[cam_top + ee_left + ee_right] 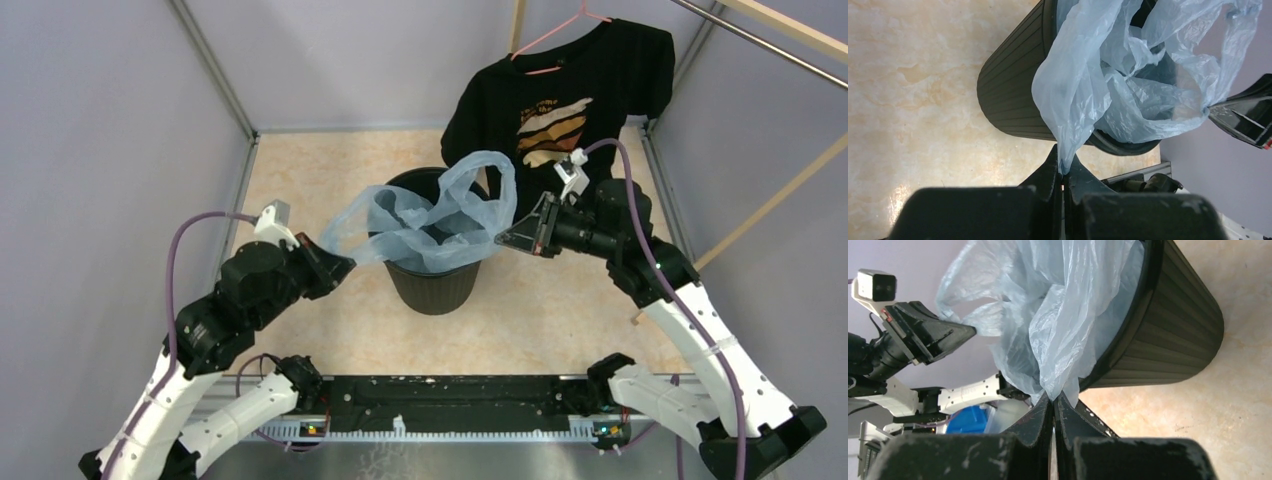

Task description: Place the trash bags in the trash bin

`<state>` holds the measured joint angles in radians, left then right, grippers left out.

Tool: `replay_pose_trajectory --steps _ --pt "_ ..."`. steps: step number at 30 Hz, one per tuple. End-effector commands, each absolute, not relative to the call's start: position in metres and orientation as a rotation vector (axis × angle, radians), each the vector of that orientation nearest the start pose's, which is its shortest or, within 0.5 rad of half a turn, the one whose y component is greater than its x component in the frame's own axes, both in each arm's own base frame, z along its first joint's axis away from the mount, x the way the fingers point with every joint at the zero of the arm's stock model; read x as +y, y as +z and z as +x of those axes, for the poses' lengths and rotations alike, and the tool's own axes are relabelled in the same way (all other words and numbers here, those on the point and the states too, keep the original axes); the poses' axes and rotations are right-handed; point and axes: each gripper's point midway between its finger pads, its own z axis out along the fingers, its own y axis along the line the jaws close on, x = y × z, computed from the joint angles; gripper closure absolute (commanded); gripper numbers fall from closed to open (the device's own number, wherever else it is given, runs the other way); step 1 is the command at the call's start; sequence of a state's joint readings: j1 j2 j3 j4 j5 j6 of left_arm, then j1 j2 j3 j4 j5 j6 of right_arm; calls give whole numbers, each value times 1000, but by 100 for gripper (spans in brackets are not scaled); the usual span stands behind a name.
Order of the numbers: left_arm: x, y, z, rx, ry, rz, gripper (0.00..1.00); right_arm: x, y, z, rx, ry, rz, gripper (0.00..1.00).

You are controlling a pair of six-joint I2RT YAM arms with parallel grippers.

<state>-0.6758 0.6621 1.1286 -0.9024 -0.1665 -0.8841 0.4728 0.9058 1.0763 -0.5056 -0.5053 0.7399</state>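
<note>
The left gripper [345,263] and right gripper [503,238] each pinched an edge of the bag [440,215], stretched over the bin [432,285] and sagging partly inside, so lowering both evenly looked wisest.

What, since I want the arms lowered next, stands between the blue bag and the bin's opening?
Nothing visible does. The trash bag drapes across the open mouth of the trash bin, pinched at opposite sides by the left gripper and right gripper. The black T-shirt hangs behind the bin, not over its mouth.
</note>
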Motion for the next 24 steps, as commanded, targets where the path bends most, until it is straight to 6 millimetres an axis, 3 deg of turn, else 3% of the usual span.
replay_pose_trajectory --steps 1,7,20,24 --pt "-131 299 154 2083 -836 -325 100 227 313 186 2096 1296 -152 100" --pt "-113 277 142 2109 -778 -385 100 215 295 178 2123 1241 -117 100" --pt "-107 244 137 2170 -735 -435 100 201 273 159 2182 1182 -124 100" --pt "-111 234 140 2153 -772 -467 100 197 251 162 2219 1139 -111 100"
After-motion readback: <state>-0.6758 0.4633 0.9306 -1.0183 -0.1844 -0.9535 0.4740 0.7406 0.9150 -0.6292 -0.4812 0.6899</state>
